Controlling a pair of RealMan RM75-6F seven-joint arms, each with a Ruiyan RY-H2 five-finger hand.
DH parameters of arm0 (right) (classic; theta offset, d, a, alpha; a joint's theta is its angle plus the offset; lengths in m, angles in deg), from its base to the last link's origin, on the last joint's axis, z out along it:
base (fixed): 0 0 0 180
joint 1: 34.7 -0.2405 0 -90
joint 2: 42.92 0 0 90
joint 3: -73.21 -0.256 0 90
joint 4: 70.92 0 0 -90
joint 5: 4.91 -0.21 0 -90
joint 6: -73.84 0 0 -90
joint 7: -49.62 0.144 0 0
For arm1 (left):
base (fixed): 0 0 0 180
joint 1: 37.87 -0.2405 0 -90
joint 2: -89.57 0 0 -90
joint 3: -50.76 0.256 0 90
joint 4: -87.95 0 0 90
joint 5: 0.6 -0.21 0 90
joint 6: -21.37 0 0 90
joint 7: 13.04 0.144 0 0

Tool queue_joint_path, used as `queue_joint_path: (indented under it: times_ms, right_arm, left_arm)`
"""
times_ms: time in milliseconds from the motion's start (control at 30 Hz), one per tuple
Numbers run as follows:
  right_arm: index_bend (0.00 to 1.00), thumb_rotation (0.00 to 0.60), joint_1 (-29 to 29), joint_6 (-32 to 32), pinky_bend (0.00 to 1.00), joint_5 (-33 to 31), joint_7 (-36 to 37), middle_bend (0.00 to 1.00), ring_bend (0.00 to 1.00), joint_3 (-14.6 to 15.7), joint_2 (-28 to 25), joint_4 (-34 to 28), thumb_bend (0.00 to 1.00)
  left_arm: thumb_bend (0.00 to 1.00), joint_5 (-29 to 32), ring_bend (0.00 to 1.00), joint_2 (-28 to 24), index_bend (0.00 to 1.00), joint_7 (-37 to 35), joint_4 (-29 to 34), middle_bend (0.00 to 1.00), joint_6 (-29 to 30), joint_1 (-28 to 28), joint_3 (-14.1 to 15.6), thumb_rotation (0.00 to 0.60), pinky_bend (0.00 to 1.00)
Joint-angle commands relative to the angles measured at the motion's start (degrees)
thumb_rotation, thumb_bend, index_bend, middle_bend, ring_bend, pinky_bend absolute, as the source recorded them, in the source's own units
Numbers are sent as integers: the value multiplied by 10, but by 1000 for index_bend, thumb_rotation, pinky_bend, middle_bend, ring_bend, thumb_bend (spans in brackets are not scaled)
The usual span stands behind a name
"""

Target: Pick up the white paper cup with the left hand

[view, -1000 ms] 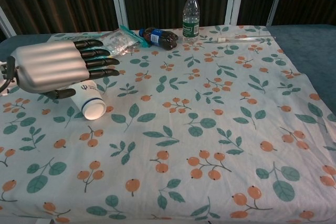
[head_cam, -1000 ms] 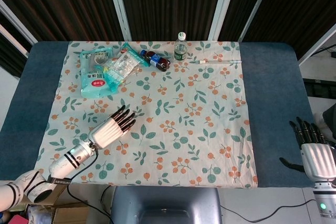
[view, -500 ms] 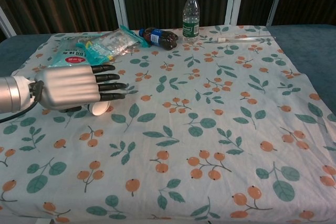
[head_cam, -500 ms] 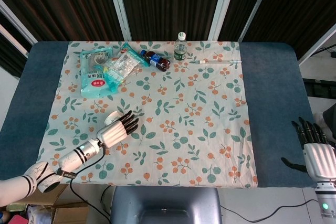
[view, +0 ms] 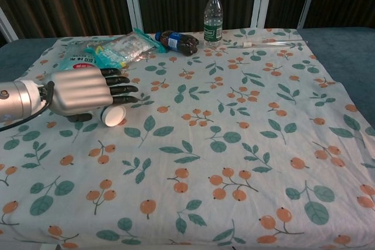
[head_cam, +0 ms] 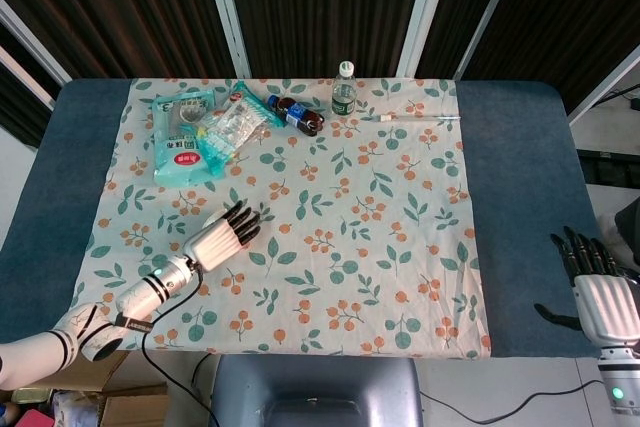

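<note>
Beneath the left hand (view: pixel 88 91), both chest and head views show the white paper cup (view: pixel 113 116).

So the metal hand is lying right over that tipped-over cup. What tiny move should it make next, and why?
Probably curl the fingers around the cup. The white paper cup lies on its side on the floral cloth, only its open mouth showing under the left hand, whose fingers look stretched over it rather than wrapped around it.

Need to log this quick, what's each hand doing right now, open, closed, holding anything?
Left hand: fingers draped over the lying white paper cup; a firm hold cannot be told.
Right hand: open, holding nothing.
</note>
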Motion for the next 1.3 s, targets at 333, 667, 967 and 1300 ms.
queue_joint_path:
  times_ms: [333, 667, 967, 1300]
  right_arm:
    - [0, 590, -4, 12, 0, -4, -7, 0, 0, 2, -5, -7, 12]
    - [0, 592, -5, 12, 0, -7, -9, 0, 0, 0, -9, -12, 11]
    - [0, 592, -6, 15, 0, -10, -1, 0, 0, 0, -10, -9, 11]
    - [0, 593, -11, 22, 0, -5, -4, 0, 0, 2, -9, -12, 11]
  left_arm:
    - [445, 9, 102, 7, 298, -30, -5, 335, 15, -8, 0, 600, 271]
    - [479, 10, 168, 2, 390, -102, 12, 399, 59, -19, -11, 600, 307]
    - [449, 137, 149, -31, 371, -375, 125, 384, 80, -75, -79, 600, 301]
    - [423, 173, 91, 22, 332, -591, 58, 348, 66, -120, -86, 600, 263]
